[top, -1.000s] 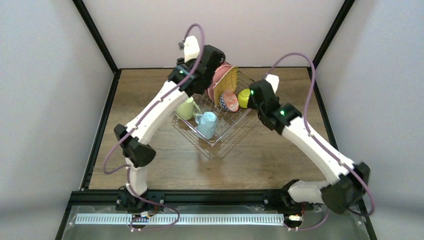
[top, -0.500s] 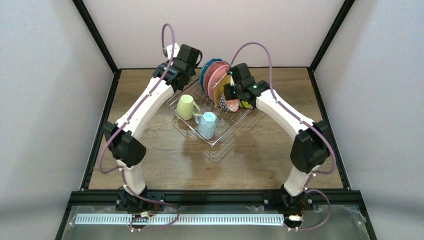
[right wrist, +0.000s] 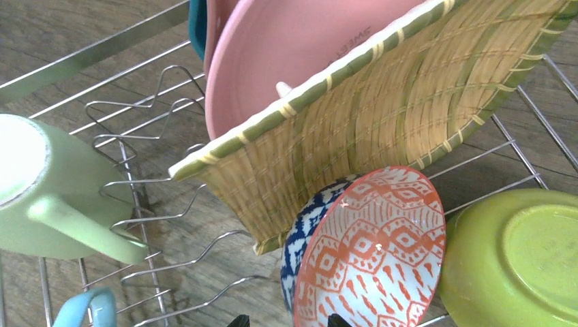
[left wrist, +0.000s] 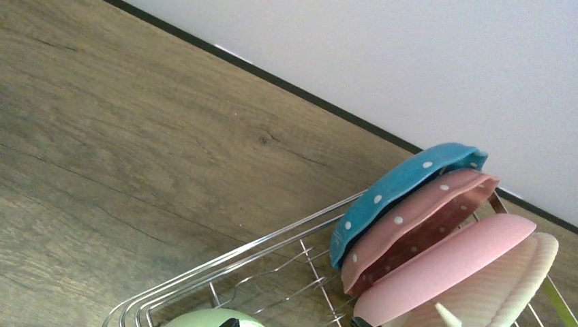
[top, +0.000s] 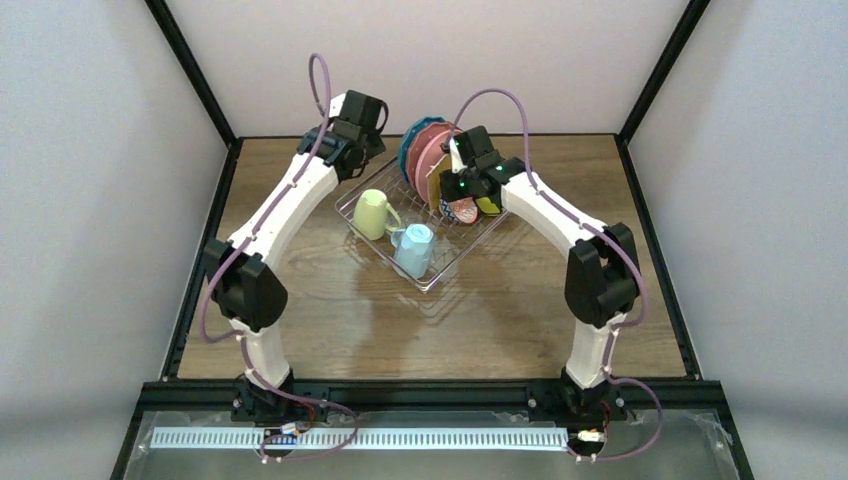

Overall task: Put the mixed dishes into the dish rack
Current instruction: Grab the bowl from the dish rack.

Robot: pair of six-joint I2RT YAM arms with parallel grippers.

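Observation:
The dish rack (top: 437, 283) stands mid-table, and its wire rim also shows in the left wrist view (left wrist: 225, 262). A blue dotted plate (left wrist: 395, 187), pink plates (left wrist: 443, 262) and a woven tan plate (right wrist: 382, 129) stand on edge in it. A blue-patterned bowl (right wrist: 303, 228), a red-patterned bowl (right wrist: 371, 252) and a lime bowl (right wrist: 525, 259) lean beside them. A pale green mug (top: 372, 213) and a light blue mug (top: 414, 250) lie in the rack's front part. My left gripper (left wrist: 294, 321) is open and empty above the rack's back left edge. My right gripper (right wrist: 287, 320) is open just above the patterned bowls.
The wooden table (top: 330, 320) is bounded by a black frame and white walls. The rack's upright wire prongs (right wrist: 143, 204) stand between the mugs and the plates. Both elbows rise high at the left and right of the table.
My left gripper has drawn back to the left, off the plates. My right arm has swung left from the lime bowl's side to over the patterned bowls, with its elbow raised.

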